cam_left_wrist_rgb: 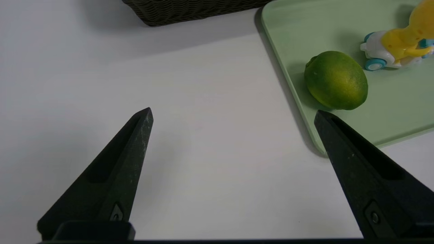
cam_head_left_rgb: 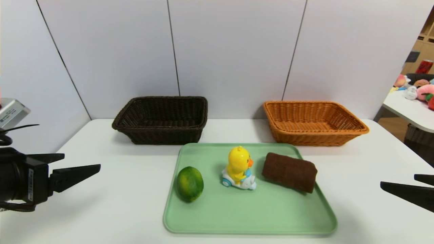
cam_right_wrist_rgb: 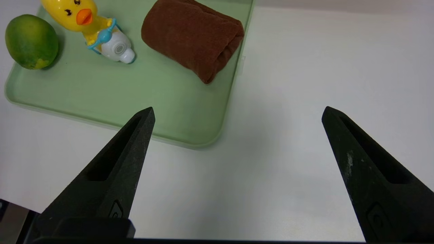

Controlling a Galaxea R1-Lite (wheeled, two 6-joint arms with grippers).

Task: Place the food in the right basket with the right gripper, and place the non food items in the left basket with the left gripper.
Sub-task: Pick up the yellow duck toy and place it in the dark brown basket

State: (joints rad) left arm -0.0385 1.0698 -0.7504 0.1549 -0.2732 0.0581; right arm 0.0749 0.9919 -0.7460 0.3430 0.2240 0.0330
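A green lime (cam_head_left_rgb: 189,184) (cam_left_wrist_rgb: 336,80) (cam_right_wrist_rgb: 31,41), a yellow duck toy on a white scooter (cam_head_left_rgb: 238,168) (cam_left_wrist_rgb: 401,45) (cam_right_wrist_rgb: 92,27) and a rolled brown towel (cam_head_left_rgb: 290,171) (cam_right_wrist_rgb: 192,38) lie on a pale green tray (cam_head_left_rgb: 257,217) (cam_left_wrist_rgb: 400,118) (cam_right_wrist_rgb: 142,101). Behind it stand a dark brown basket (cam_head_left_rgb: 162,119) (cam_left_wrist_rgb: 190,10) on the left and an orange basket (cam_head_left_rgb: 313,122) on the right. My left gripper (cam_head_left_rgb: 81,162) (cam_left_wrist_rgb: 233,113) hovers open over bare table left of the tray. My right gripper (cam_head_left_rgb: 398,181) (cam_right_wrist_rgb: 237,110) hangs open right of the tray, holding nothing.
The white table (cam_head_left_rgb: 112,203) ends at a grey panel wall behind the baskets. At the far right stands another table (cam_head_left_rgb: 412,110) with plush toys and a red can.
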